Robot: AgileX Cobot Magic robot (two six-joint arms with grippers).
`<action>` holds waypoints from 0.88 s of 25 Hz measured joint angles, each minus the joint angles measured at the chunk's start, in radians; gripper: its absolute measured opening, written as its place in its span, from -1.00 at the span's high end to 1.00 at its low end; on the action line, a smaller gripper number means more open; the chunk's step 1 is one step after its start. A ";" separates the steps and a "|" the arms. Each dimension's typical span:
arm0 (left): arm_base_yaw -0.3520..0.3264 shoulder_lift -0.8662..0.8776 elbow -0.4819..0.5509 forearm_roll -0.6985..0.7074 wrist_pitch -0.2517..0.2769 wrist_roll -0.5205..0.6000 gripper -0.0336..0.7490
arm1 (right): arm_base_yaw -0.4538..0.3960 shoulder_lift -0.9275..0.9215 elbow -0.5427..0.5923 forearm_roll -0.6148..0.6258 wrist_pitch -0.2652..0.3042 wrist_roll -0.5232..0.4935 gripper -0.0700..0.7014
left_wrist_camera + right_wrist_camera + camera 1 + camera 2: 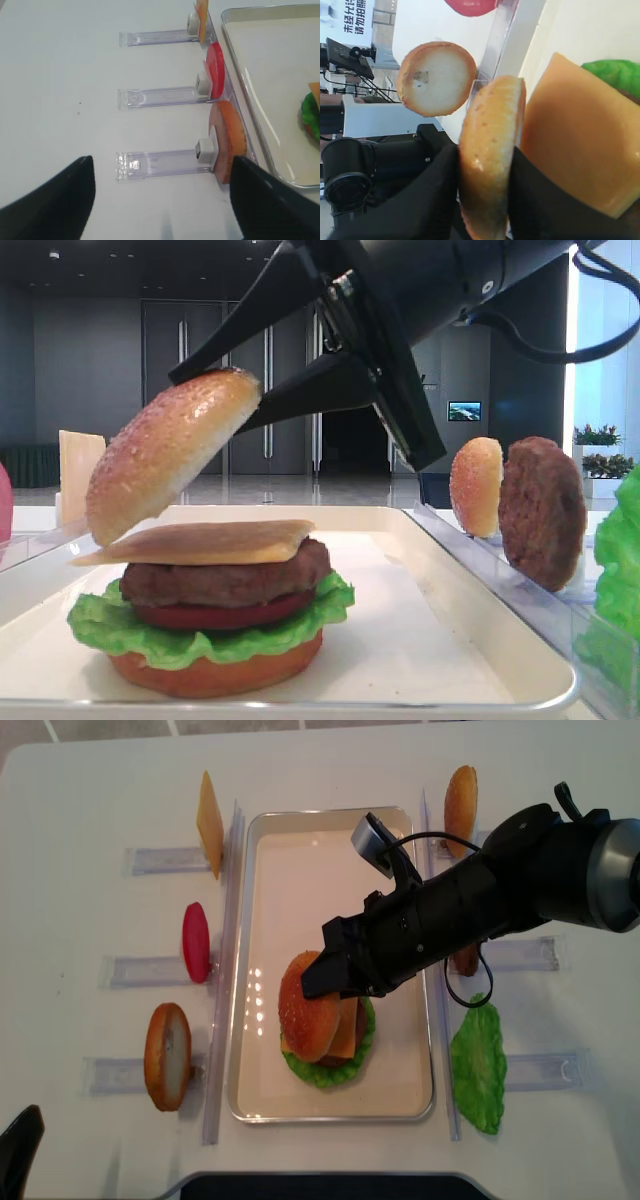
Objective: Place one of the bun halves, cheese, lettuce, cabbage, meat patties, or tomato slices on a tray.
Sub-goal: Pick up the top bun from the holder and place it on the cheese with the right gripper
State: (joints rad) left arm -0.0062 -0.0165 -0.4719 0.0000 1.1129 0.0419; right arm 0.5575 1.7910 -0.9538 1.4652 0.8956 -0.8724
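My right gripper (335, 975) is shut on a sesame bun half (170, 450), its two black fingers pressed on the crust and the flat side (492, 160). The bun hangs tilted just above a stack in the cream tray (300, 850): cheese (200, 540) on a meat patty (225, 580), a tomato slice (220, 615), lettuce (200, 640) and a bun base (215, 672). The bun's low edge sits close to the cheese's left corner; I cannot tell if they touch. My left gripper (161, 159) stands open over the bare table left of the tray, holding nothing.
Clear racks line both long sides of the tray. The left ones hold a cheese slice (209, 823), a tomato slice (196, 942) and a bun half (167, 1055). On the right stand another bun (460, 805), a patty (542, 510) and a lettuce leaf (478, 1065).
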 joint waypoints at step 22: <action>0.000 0.000 0.000 0.000 0.000 0.000 -0.73 | -0.030 0.024 0.000 0.000 0.025 0.000 0.21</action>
State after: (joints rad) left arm -0.0062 -0.0165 -0.4719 0.0000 1.1129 0.0419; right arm 0.5277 1.8146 -0.9538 1.4652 0.9204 -0.8724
